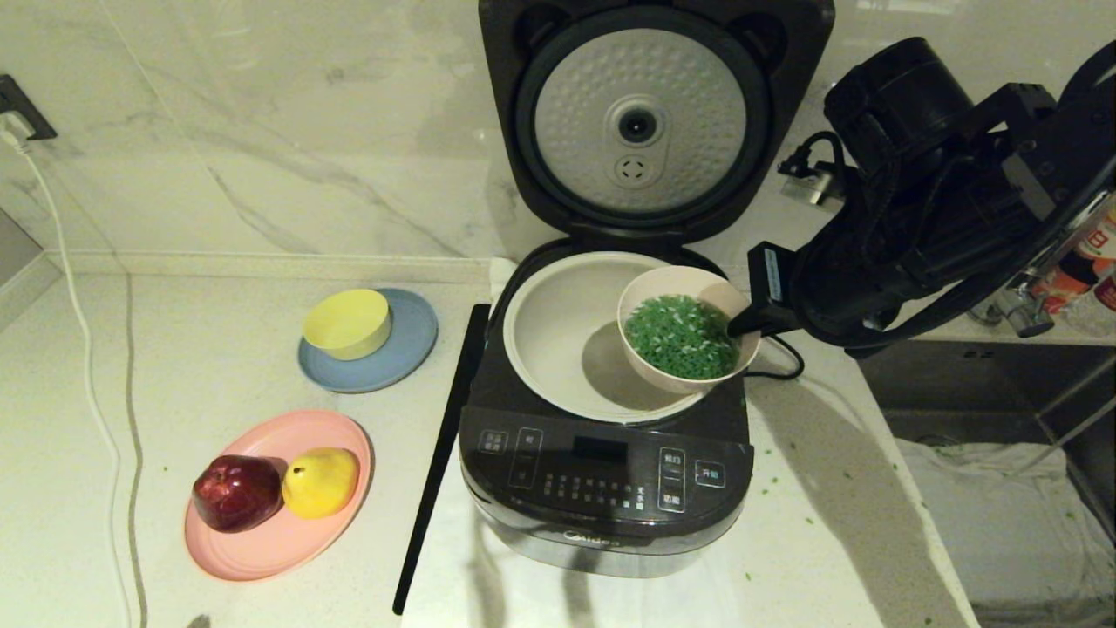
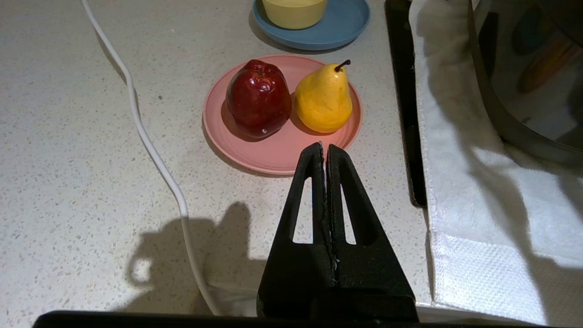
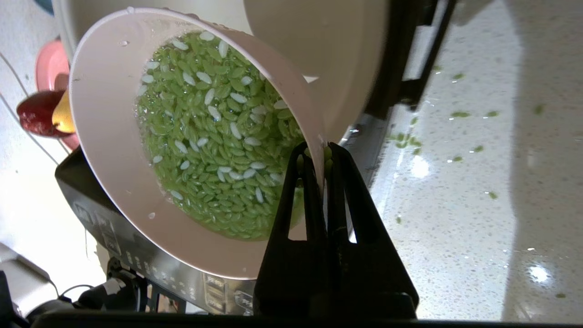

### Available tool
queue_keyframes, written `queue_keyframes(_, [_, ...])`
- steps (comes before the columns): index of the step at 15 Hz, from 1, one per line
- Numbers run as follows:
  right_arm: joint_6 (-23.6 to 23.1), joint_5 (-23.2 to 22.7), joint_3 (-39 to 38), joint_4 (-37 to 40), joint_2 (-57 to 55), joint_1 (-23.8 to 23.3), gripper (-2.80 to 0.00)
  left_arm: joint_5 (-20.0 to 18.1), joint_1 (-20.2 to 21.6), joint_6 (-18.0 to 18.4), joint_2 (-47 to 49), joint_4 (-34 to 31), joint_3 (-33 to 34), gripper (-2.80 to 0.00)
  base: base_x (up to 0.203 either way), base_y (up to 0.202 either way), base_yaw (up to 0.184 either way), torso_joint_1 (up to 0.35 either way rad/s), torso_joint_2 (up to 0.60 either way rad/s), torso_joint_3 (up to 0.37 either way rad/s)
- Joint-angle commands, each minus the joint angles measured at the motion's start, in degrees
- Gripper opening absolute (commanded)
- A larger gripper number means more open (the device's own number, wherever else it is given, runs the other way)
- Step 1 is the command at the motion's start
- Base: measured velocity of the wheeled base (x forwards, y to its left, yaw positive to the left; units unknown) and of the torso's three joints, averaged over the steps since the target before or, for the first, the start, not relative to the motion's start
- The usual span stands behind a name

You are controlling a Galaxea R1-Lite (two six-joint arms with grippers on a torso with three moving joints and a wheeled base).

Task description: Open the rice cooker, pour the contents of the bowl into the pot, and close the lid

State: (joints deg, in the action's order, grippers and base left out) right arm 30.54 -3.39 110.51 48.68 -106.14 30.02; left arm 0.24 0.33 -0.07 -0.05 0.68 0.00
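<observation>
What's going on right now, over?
Right gripper shut on rim of small pale pink bowl, green grains inside, held over round off-white pot. Dark lid up. Left gripper shut, idle by pink plate. Nothing in the way.

Two bowls (image 1: 689,327) (image 1: 347,324), two plates (image 1: 277,497) (image 1: 397,349), two fruits (image 1: 237,492) (image 1: 321,481).

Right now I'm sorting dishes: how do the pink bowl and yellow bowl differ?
The pink bowl is held over the pot by the right gripper; the yellow bowl sits on a blue plate. The pink bowl holds green grains; nothing shows in the yellow bowl. Both are small and round.
</observation>
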Motion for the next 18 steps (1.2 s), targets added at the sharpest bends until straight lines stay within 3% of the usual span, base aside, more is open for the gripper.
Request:
queue_keyframes(1, [0.1, 0.0, 0.2, 0.0, -0.3, 0.8, -2.8, 0.0, 0.0, 0.0, 0.0, 0.1, 0.5, -2.8, 0.0, 0.0, 0.0, 0.0, 0.0, 0.0])
queue_keyframes(7, [0.3, 0.2, 0.2, -2.7, -2.2, 3.2, -2.8, 0.0, 0.0, 0.0, 0.0, 0.0, 0.5, -2.8, 0.0, 0.0, 0.0, 0.0, 0.0, 0.0])
queue_keyframes(11, [0.4, 4.7, 0.2, -5.5, -5.4, 5.9, -2.8, 0.0, 0.0, 0.0, 0.0, 0.1, 0.5, -2.8, 0.0, 0.0, 0.0, 0.0, 0.0, 0.0])
queue_keyframes(18, [1.5, 5.1, 0.2, -8.5, -7.6, 7.0, -2.8, -0.1, 0.0, 0.0, 0.0, 0.1, 0.5, -2.8, 0.0, 0.0, 0.0, 0.0, 0.0, 0.0])
